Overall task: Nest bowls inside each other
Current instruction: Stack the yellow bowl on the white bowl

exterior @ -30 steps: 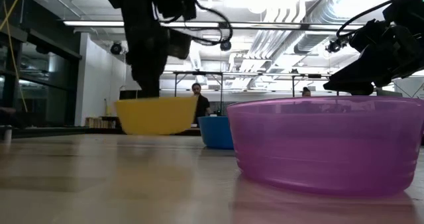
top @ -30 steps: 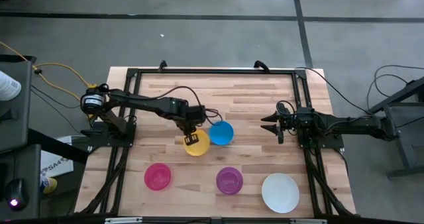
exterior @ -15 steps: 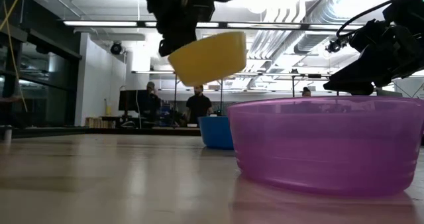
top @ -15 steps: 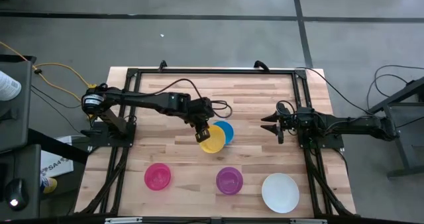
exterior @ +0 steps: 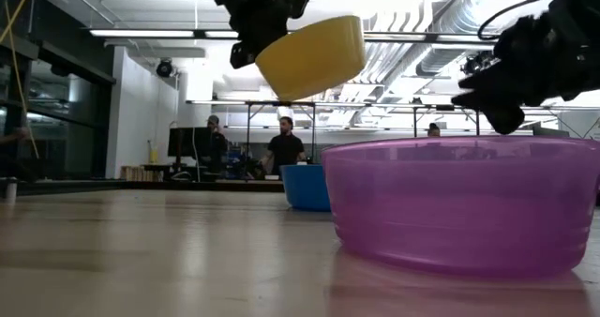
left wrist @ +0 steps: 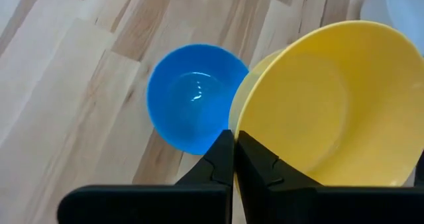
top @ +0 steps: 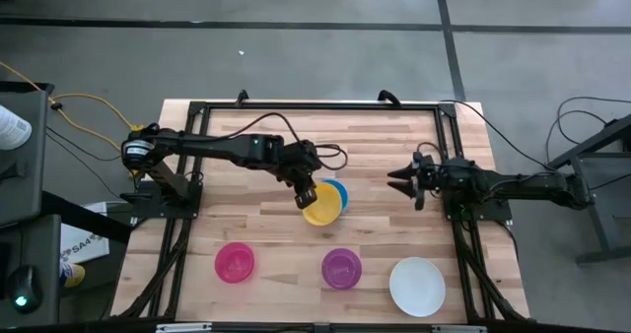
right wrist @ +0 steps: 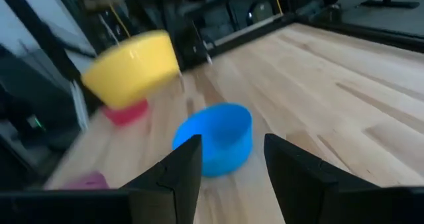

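One yellow bowl (top: pixel 322 204), empty, hangs tilted above empty blue bowl (top: pixel 338 191).

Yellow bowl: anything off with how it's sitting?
The yellow bowl is off the table, tilted, pinched by its rim in the shut left gripper above the blue bowl. Nothing spilled or damaged; the other bowls sit upright.

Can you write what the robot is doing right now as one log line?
left gripper: shut on yellow bowl, lifted over blue bowl | right gripper: open, waiting
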`<state>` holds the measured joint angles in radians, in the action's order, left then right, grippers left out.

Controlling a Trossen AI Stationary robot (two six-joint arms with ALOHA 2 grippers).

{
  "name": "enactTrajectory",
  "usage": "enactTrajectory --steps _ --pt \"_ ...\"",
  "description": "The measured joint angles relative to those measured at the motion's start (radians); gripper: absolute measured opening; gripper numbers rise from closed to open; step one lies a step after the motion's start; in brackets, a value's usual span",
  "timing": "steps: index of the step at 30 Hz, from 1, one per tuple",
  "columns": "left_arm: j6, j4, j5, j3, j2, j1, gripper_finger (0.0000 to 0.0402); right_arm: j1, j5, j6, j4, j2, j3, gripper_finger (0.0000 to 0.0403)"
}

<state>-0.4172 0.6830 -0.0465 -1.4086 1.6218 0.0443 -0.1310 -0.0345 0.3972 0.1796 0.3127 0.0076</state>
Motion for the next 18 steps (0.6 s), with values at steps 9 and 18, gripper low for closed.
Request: enactTrajectory --steps 9,18 --pt "-0.067 0.075 -0.077 0.0 0.0 0.053 0.0 0.0 -0.122 0.019 0.155 0.0 0.0 0.0156" --pt "-0.069 0.082 -0.176 -0.021 0.029 0.105 0.0 0.0 -0.152 0.006 0.14 0.147 0.106 0.0156"
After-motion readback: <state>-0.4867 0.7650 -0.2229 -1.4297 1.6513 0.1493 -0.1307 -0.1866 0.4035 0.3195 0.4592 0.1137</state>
